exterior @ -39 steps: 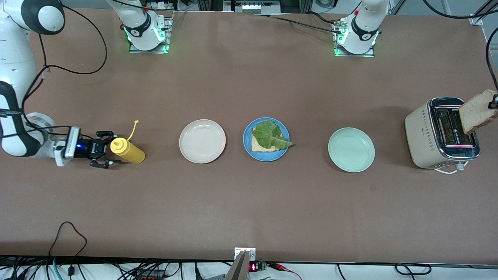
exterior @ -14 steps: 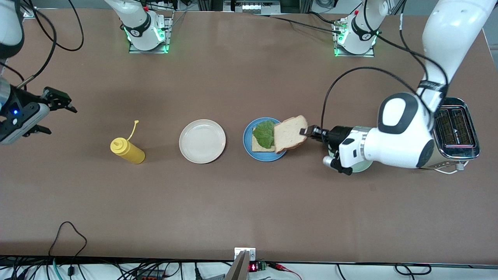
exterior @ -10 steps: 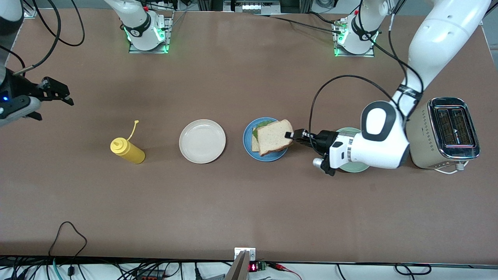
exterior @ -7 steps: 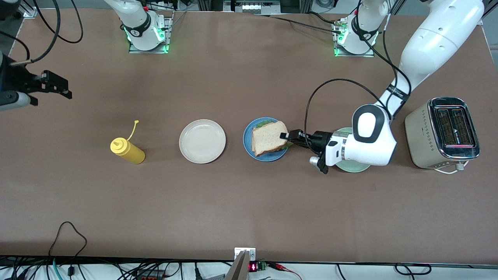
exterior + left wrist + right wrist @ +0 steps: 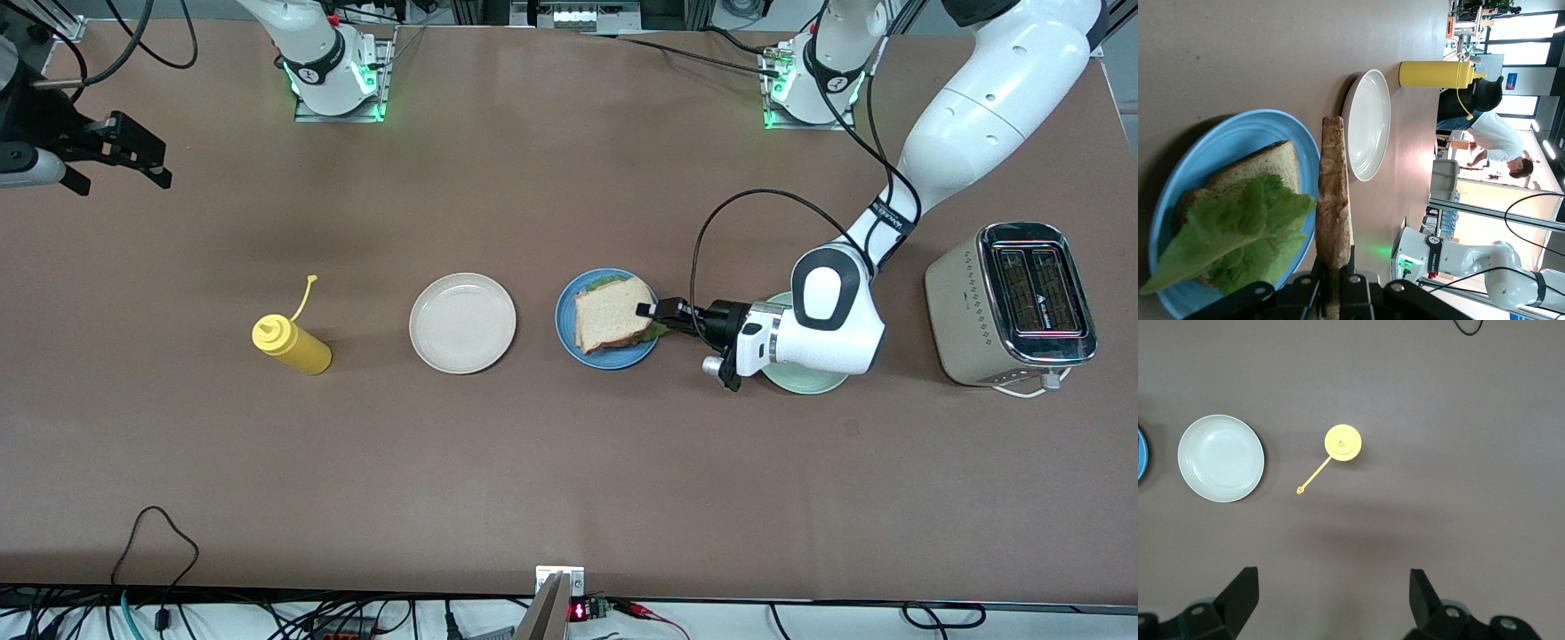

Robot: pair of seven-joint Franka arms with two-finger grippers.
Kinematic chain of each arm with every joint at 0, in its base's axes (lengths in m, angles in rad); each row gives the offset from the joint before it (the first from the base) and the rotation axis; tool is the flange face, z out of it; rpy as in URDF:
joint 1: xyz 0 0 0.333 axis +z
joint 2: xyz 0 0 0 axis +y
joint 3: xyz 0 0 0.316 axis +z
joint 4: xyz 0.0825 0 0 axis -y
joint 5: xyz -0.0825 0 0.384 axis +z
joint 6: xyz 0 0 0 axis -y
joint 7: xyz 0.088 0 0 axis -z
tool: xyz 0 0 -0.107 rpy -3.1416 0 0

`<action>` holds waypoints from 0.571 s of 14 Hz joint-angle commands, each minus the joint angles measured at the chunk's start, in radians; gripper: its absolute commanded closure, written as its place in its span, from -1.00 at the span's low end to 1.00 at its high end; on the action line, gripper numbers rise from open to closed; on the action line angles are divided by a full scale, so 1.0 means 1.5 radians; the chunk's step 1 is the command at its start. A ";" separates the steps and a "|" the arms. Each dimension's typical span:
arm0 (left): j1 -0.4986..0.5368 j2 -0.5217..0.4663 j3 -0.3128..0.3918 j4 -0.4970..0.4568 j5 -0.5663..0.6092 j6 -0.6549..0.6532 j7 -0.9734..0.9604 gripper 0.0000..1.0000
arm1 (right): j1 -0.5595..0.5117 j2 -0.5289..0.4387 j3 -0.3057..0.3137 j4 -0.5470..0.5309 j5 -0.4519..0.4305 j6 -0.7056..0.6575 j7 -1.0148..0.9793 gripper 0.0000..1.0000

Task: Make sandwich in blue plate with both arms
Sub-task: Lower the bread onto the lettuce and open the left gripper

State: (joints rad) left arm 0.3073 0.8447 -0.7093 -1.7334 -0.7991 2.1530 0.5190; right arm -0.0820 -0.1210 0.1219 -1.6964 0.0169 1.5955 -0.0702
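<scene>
The top bread slice point(image 5: 610, 313) should be lowered flat and square over the lettuce leaf point(image 5: 1238, 240) and bottom slice point(image 5: 1251, 177) on the blue plate point(image 5: 573, 342) mid-table, and only then released. The left gripper point(image 5: 653, 311), clamped on that slice's edge, reaches in low and level from the left arm's end. The right gripper point(image 5: 133, 156) waits with jaws spread wide, high over the right arm's end.

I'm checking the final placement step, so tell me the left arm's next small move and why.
Probably open the left gripper to release the top bread slice: it is shut on the slice's edge, over the lettuce and bottom slice on the blue plate.
</scene>
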 commanded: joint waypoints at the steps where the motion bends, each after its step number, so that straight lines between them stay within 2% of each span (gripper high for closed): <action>1: 0.007 0.025 -0.005 -0.006 -0.023 0.028 0.046 0.99 | 0.005 -0.013 0.005 -0.016 -0.001 0.011 0.012 -1.00; 4: 0.007 0.042 -0.005 -0.014 -0.063 0.029 0.092 0.99 | 0.014 0.002 0.004 0.011 0.000 0.011 0.014 -1.00; 5: 0.007 0.041 -0.005 -0.014 -0.063 0.029 0.091 0.94 | 0.013 0.003 0.004 0.014 0.006 0.012 0.014 -1.00; 6: 0.008 0.040 -0.004 -0.013 -0.063 0.025 0.085 0.62 | 0.014 0.000 0.004 0.015 0.016 0.010 0.022 -1.00; 7: 0.015 0.040 -0.003 -0.014 -0.062 0.023 0.091 -0.41 | 0.018 0.000 0.004 0.014 0.018 0.011 0.035 -1.00; 8: 0.023 0.040 -0.003 -0.015 -0.062 0.020 0.091 -0.99 | 0.028 0.000 0.002 0.015 0.018 0.010 0.045 -1.00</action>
State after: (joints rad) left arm 0.3139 0.9159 -0.7072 -1.7421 -0.8638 2.1872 0.6218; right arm -0.0625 -0.1240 0.1275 -1.6905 0.0308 1.6147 -0.0421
